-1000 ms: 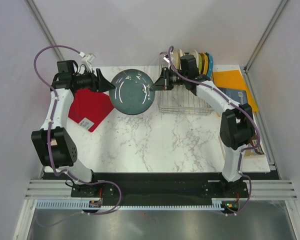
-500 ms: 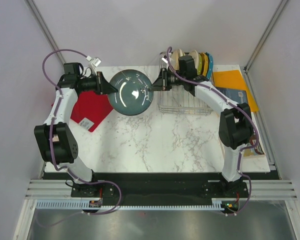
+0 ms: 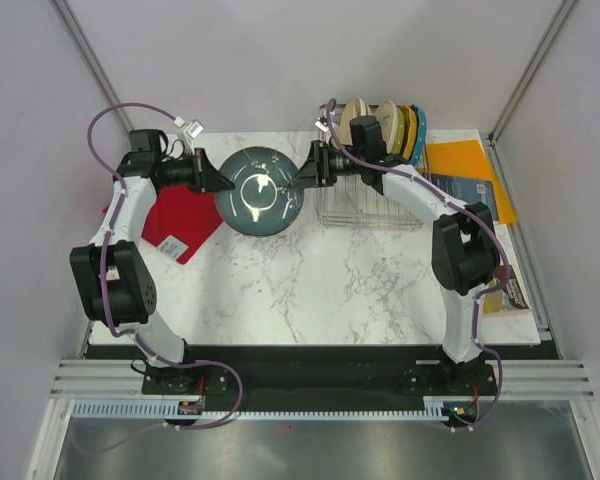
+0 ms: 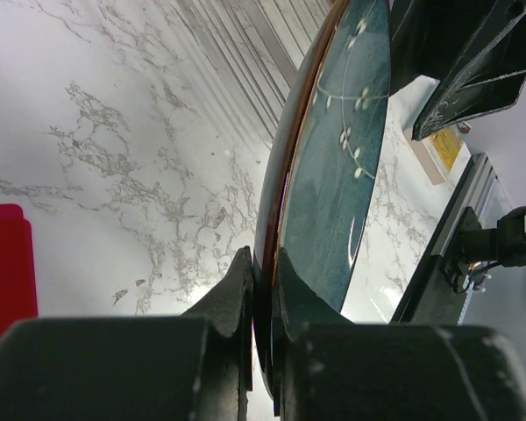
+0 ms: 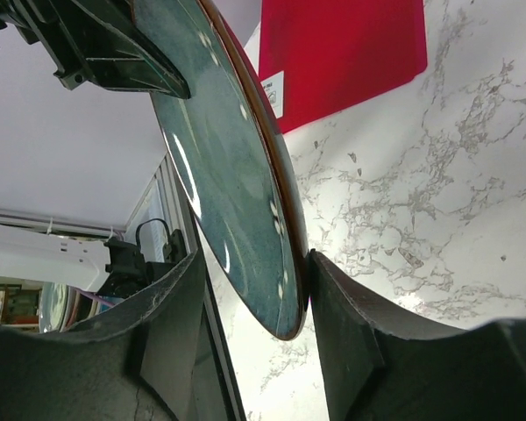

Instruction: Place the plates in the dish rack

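A dark teal-grey speckled plate (image 3: 261,190) (image 4: 333,175) (image 5: 237,175) hangs tilted above the marble table, left of the dish rack (image 3: 370,208). My left gripper (image 3: 218,180) (image 4: 267,281) is shut on its left rim, both pads pressed against it. My right gripper (image 3: 302,172) (image 5: 254,289) stands open around the plate's right rim. One of its fingers (image 5: 351,324) touches the underside and the other (image 5: 171,307) stands apart from the face. Several more plates (image 3: 385,115) stand upright at the far end of the silver wire rack.
A red square mat (image 3: 180,218) (image 5: 333,53) lies on the table under the left arm. An orange folder (image 3: 460,165) and a blue booklet (image 3: 480,192) lie right of the rack. White walls close the table's back and sides.
My left gripper moved in and closed on the plate's left rim. My right gripper, shut on the right rim before, has opened. The plate shifted slightly.
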Robot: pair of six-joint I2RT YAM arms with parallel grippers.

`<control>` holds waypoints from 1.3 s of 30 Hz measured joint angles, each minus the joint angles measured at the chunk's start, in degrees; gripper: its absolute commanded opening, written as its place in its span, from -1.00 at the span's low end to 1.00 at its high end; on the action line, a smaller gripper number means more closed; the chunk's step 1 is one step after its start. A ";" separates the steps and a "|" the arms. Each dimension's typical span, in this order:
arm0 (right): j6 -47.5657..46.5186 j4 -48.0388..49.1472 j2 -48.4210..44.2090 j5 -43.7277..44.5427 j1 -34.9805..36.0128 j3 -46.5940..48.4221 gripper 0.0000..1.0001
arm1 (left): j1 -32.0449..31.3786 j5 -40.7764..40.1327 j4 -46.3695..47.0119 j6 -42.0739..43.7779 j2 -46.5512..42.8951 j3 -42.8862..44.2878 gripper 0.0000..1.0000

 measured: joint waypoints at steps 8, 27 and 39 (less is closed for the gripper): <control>0.07 0.96 2.19 0.28 0.85 0.63 0.10 | 0.28 -0.17 -0.39 0.39 0.85 -0.31 -0.95; -1.22 2.23 4.31 -0.09 2.12 2.45 -1.00 | -0.22 -1.01 -0.52 -0.85 0.81 -0.31 0.24; -17.75 -15.91 1.33 35.80 -6.29 16.57 -1.00 | 1.90 -24.68 4.52 -0.57 -8.55 -1.92 0.24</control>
